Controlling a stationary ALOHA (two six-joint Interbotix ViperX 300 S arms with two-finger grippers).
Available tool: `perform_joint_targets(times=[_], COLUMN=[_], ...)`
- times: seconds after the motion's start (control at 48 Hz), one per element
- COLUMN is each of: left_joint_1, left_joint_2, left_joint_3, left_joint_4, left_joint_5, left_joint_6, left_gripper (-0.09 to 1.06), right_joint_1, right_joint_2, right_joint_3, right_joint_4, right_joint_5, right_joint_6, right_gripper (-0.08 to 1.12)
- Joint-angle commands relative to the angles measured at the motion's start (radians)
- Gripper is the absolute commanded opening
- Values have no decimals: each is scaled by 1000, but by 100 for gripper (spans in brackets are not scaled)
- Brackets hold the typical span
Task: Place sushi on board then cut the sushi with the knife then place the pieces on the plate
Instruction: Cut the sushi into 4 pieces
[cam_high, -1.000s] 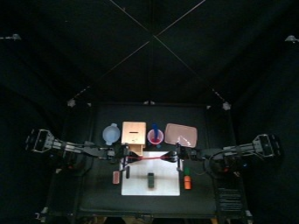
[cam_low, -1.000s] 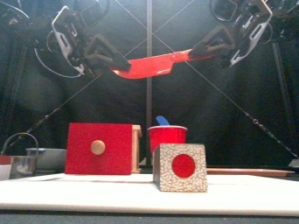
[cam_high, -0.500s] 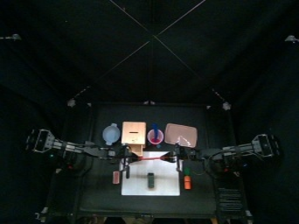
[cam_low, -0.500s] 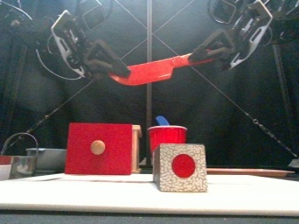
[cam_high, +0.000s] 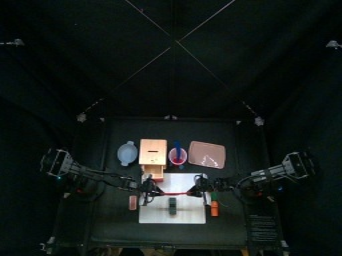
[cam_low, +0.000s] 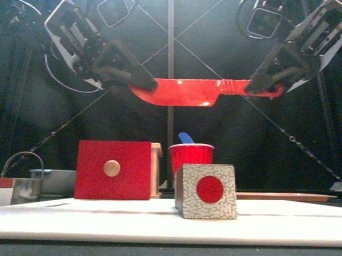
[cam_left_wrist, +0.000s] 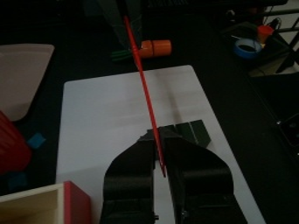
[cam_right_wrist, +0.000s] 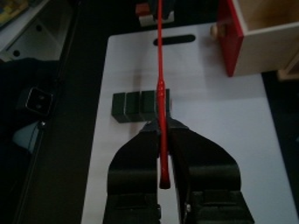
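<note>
A red toy knife (cam_low: 187, 91) hangs level above the white cutting board (cam_high: 158, 212), held at both ends. My left gripper (cam_low: 138, 88) is shut on its blade end and my right gripper (cam_low: 263, 88) is shut on its handle. In the top view the knife (cam_high: 174, 187) spans between the left gripper (cam_high: 151, 186) and the right gripper (cam_high: 198, 188). Below it, the sushi roll (cam_high: 174, 207) lies on the board; its near end (cam_low: 207, 192) shows a red centre. Both wrist views show the knife (cam_left_wrist: 142, 79) (cam_right_wrist: 158, 87) edge-on over the dark sushi (cam_left_wrist: 187, 133) (cam_right_wrist: 135, 106).
Behind the board stand the wooden box with its red front (cam_low: 118, 170), the red cup (cam_low: 191, 157) with a blue knife (cam_low: 185, 138), the pink tray (cam_high: 207, 153) and the blue-grey bowl (cam_high: 127, 153). An orange toy (cam_high: 210, 209) lies at the board's right, a small reddish toy (cam_high: 132, 201) at its left.
The knife was tilted, blade end lower; now it lies level. Both grippers have carried it toward the table's front, over the sushi.
</note>
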Motion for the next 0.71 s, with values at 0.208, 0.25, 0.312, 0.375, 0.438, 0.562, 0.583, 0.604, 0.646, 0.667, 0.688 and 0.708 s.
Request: perform_joint_targets(times=[0.208,0.25,0.312,0.375,0.438,0.562,0.583,0.604,0.646,0.667,0.688,0.708], left_joint_1=[-78,-78,-75,-72,-63,-17,-11,-3,5,9,14,17], left_joint_2=[112,121,124,123,120,121,121,123,123,123,123,123], left_joint_3=[-86,-87,-89,-86,-80,-69,-67,-67,-67,-67,-69,-69], left_joint_4=[-9,-9,-9,-12,-12,-8,-5,0,6,9,14,15], left_joint_5=[-9,-8,-5,-2,2,12,14,18,26,31,35,40], left_joint_6=[3,3,3,5,5,8,9,11,17,18,23,26], left_gripper=[44,44,44,44,44,44,44,44,44,44,44,44], right_joint_1=[23,25,25,25,23,17,17,15,14,14,14,14], right_joint_2=[29,35,46,57,67,101,104,109,117,120,123,123], right_joint_3=[-34,-37,-43,-44,-46,-46,-46,-46,-48,-48,-49,-49], right_joint_4=[-2,-2,-5,-5,-6,-28,-32,-35,-46,-49,-54,-57], right_joint_5=[20,20,20,20,20,20,21,20,21,20,21,21], right_joint_6=[-2,-2,-3,-3,-5,-3,-3,-3,-3,-3,-3,-3], right_gripper=[31,31,31,31,31,31,31,31,31,31,31,31])
